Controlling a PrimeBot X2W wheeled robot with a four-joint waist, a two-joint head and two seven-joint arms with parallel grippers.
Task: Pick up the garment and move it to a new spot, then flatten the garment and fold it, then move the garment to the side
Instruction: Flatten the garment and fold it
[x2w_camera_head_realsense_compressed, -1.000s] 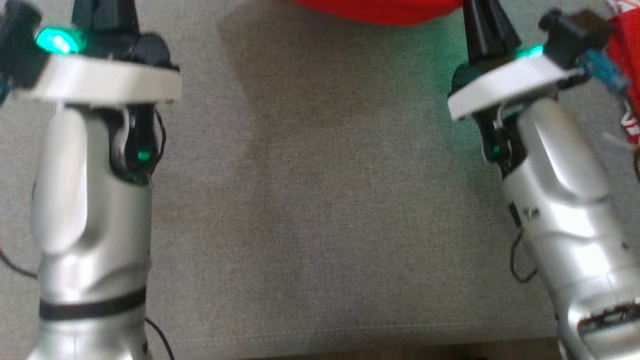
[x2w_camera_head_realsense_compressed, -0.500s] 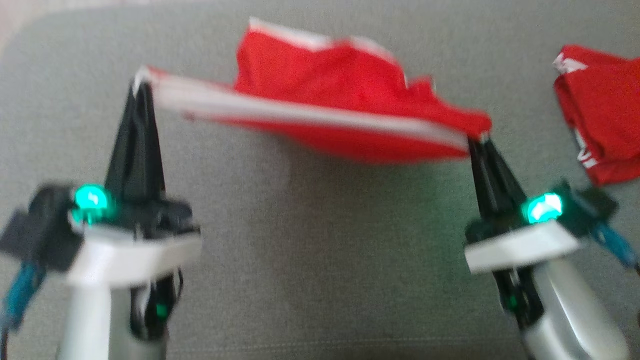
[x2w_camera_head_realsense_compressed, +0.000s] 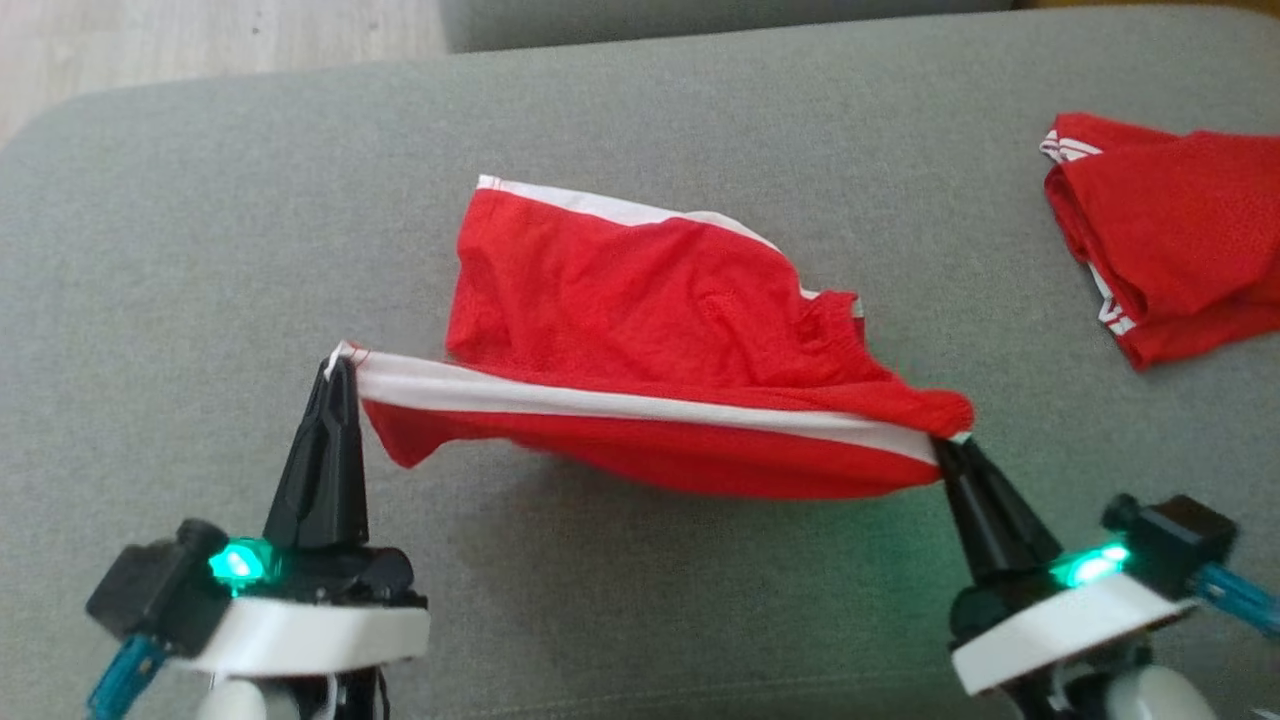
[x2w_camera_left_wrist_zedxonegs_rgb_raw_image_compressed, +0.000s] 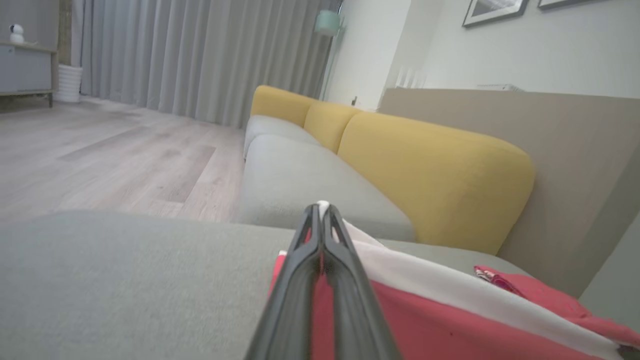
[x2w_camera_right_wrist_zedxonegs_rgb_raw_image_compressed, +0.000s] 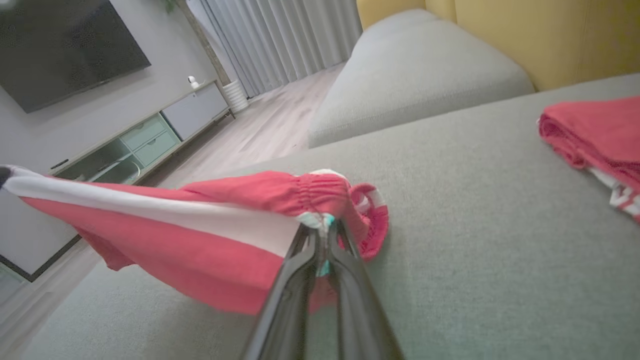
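The garment (x2w_camera_head_realsense_compressed: 650, 320) is a pair of red shorts with white stripes, stretched between my two grippers above the grey cushion (x2w_camera_head_realsense_compressed: 200, 250). My left gripper (x2w_camera_head_realsense_compressed: 340, 365) is shut on the garment's left corner, where a white stripe ends. At the right, my right gripper (x2w_camera_head_realsense_compressed: 945, 445) is shut on its gathered waistband corner. The near edge hangs taut between them, and the far part lies on the cushion. In the left wrist view the left gripper (x2w_camera_left_wrist_zedxonegs_rgb_raw_image_compressed: 321, 207) pinches white cloth of the garment (x2w_camera_left_wrist_zedxonegs_rgb_raw_image_compressed: 450, 320). In the right wrist view the right gripper (x2w_camera_right_wrist_zedxonegs_rgb_raw_image_compressed: 322, 225) grips the garment (x2w_camera_right_wrist_zedxonegs_rgb_raw_image_compressed: 200, 235) by its waistband.
A second red garment (x2w_camera_head_realsense_compressed: 1170, 240) lies folded at the cushion's right, also visible as the folded red garment (x2w_camera_right_wrist_zedxonegs_rgb_raw_image_compressed: 595, 135). A wooden floor (x2w_camera_head_realsense_compressed: 200, 40) lies beyond the cushion's far left edge. A yellow sofa back (x2w_camera_left_wrist_zedxonegs_rgb_raw_image_compressed: 430, 170) and another grey seat (x2w_camera_left_wrist_zedxonegs_rgb_raw_image_compressed: 300, 180) stand behind.
The head camera has tilted up, so the whole picture shifted and more of the wooden floor came into view. Both grippers stay shut on the garment's corners, still stretched between them.
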